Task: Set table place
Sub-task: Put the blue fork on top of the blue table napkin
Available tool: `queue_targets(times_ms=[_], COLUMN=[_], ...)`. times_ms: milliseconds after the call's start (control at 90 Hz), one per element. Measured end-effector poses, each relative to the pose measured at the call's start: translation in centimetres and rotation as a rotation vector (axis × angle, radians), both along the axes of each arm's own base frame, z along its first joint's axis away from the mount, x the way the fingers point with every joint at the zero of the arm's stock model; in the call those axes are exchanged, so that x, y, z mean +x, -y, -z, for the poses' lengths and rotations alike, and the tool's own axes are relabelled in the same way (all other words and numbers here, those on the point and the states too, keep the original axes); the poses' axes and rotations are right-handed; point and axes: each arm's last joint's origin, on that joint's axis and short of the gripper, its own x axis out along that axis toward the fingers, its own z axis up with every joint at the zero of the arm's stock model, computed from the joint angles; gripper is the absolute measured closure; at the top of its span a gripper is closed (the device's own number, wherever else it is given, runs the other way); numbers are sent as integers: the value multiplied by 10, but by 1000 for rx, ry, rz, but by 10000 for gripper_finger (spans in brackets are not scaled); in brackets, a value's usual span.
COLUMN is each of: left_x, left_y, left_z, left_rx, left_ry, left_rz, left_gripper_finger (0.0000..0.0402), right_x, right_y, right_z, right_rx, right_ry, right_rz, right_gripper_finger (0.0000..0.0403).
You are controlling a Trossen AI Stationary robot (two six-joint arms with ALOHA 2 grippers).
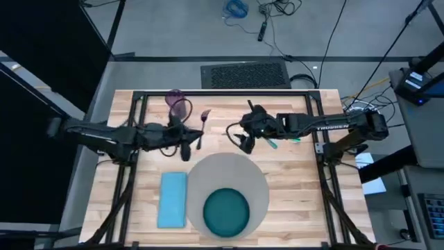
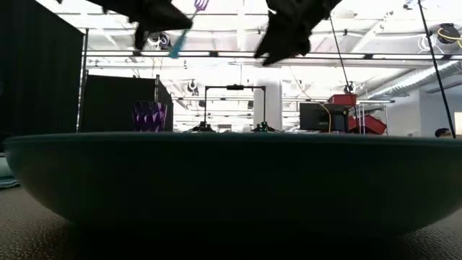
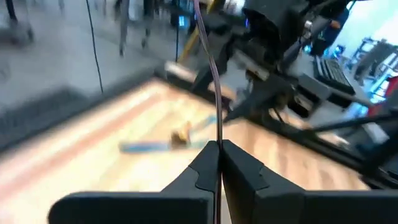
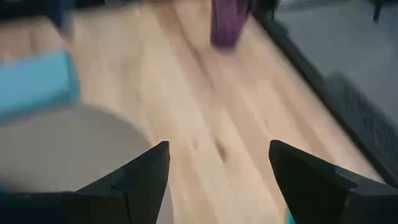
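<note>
On the table (image 1: 298, 180) lies a round grey-beige mat (image 1: 229, 170) with a teal plate (image 1: 225, 212) on it, and a light-blue napkin (image 1: 173, 200) lies flat on the boards to the mat's left. A purple cup (image 1: 177, 104) stands at the far edge. My left gripper (image 1: 189, 144), left of the middle, is shut on a fork (image 1: 203, 123) with a teal handle. My right gripper (image 1: 244, 144) hovers open beyond the mat's far edge, with nothing between its fingers (image 4: 146, 180). Another teal-handled piece of cutlery (image 1: 272, 142) lies under the right arm. My left gripper pinches the fork between its two shut fingers (image 3: 208, 165); the thin shaft (image 3: 217, 118) runs out past the fingertips. In the low view the fork (image 2: 184, 29) hangs high above the table, tilted, its head (image 2: 200, 4) up and its teal end (image 2: 175, 49) down.
A black metal frame (image 1: 229, 92) borders the table. Bare boards lie between the mat and the far edge and to the mat's right. The low view is mostly filled by the plate's rim (image 2: 231, 180), with the cup (image 2: 149, 115) behind it.
</note>
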Motion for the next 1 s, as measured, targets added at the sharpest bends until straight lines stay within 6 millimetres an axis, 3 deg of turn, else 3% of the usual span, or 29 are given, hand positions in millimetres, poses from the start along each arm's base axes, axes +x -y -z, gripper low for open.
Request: queue_targets(times_ms=[200,378,644,856,1000], left_x=[-41,-70,-83,-95,-86], left_y=[6,18,69,106,120], left_z=[10,23,35,44,54], left_rx=[-357,-654,-1028,-1060,-919], left_ry=[-178,-353,-540,-510,-292], left_rz=[-72,-189,-218,-271,-313], left_gripper_finger=[401,401,401,401,401], right_x=[-11,-14,-15,-18,-23], right_y=[-9,-20,-36,-48,-54], right_z=[10,13,13,28,40], right_rx=[40,61,47,58,87], right_ry=[-147,-171,-178,-190,-216], right_rz=[12,12,-54,-78,-57], right_gripper_finger=[144,144,144,145,145])
